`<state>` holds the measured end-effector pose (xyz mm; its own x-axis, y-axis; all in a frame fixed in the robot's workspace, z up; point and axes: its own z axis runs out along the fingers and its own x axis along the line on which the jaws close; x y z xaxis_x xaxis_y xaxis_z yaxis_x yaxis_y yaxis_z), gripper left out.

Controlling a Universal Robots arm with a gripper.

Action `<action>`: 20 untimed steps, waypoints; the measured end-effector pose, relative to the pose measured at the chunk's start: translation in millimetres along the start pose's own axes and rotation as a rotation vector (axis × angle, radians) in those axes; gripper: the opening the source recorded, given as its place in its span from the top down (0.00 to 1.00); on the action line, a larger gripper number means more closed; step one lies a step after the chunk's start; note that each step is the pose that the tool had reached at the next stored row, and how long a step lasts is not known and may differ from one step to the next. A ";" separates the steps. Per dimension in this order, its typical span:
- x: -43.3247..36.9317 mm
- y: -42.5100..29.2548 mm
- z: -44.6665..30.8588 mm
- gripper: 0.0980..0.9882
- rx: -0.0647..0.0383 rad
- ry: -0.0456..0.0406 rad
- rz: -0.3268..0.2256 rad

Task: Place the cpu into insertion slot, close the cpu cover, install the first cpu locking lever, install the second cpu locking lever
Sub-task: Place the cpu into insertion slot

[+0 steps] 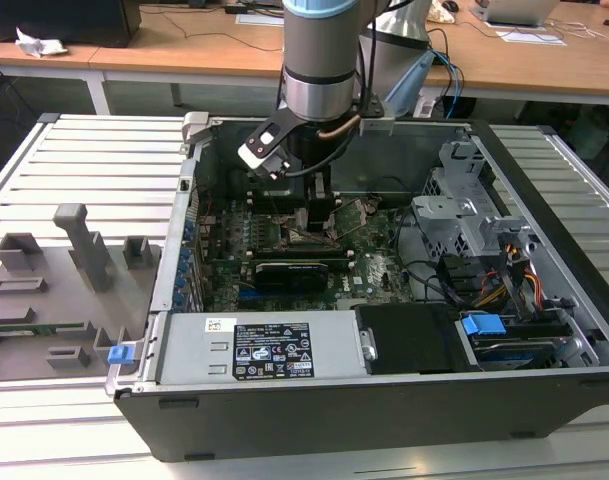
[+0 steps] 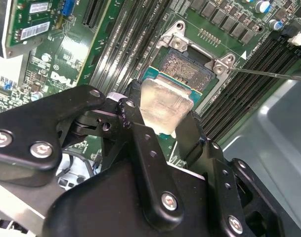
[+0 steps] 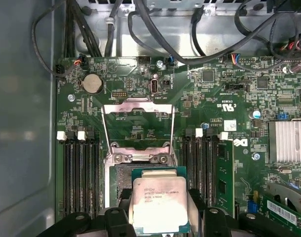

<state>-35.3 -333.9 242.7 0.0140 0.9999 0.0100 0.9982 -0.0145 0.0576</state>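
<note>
My claw is clenched on the cpu, 1 black finger pressed against each of 2 opposite edges, with the pale metal top facing up between them. In the first wrist view the cpu sits in the claw over the near edge of the insertion slot, covering part of its dark contact field. I cannot tell whether the chip touches the slot or hangs just above it.

In the second wrist view the rest of the insertion slot lies just beyond my fingertips, its silvery rim bare, and a thin metal rod runs out from 1 corner.

The cpu cover stands swung open beyond the slot, on the side away from the claw, with green board showing through its window. Long black memory slots run on both sides of the claw.

In the exterior view my claw reaches straight down into the open computer case.
</note>
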 end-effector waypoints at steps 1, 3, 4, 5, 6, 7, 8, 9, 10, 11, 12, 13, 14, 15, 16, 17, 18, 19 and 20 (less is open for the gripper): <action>0.9 -0.1 0.6 0.52 0.000 0.0002 -0.002; 3.8 -0.6 2.6 0.52 0.000 0.0004 -0.003; 4.2 -1.4 3.1 0.52 0.000 0.0005 -0.003; 4.6 -2.0 3.6 0.52 0.000 0.0005 -0.004; 5.1 -2.6 4.0 0.52 0.000 0.0005 -0.004; 6.0 -3.7 4.7 0.52 0.000 0.0005 -0.004; 6.6 -4.6 5.5 0.52 0.000 0.0007 -0.005; 7.1 -5.1 6.0 0.52 0.000 0.0006 -0.005; 7.5 -5.6 6.9 0.52 0.000 0.0006 -0.005; 8.3 -6.0 8.4 0.52 0.000 0.0006 -0.005; 8.6 -6.2 9.6 0.52 0.000 0.0006 -0.006; 8.7 -6.3 10.6 0.52 0.000 0.0007 -0.006; 8.9 -6.5 12.6 0.52 0.000 0.0007 -0.007; 9.2 -6.6 14.7 0.52 0.000 0.0007 -0.007; 9.5 -6.8 17.2 0.52 0.000 0.0007 -0.007; 9.6 -6.8 18.7 0.52 0.000 0.0006 -0.007; 9.7 -6.9 19.8 0.52 0.000 0.0007 -0.007; 9.8 -7.1 21.4 0.52 0.000 0.0008 -0.007; 9.9 -7.3 22.5 0.52 0.000 0.0007 -0.007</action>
<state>-41.1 -323.7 219.9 0.0072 0.9999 0.0103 0.9983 -0.0078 0.0577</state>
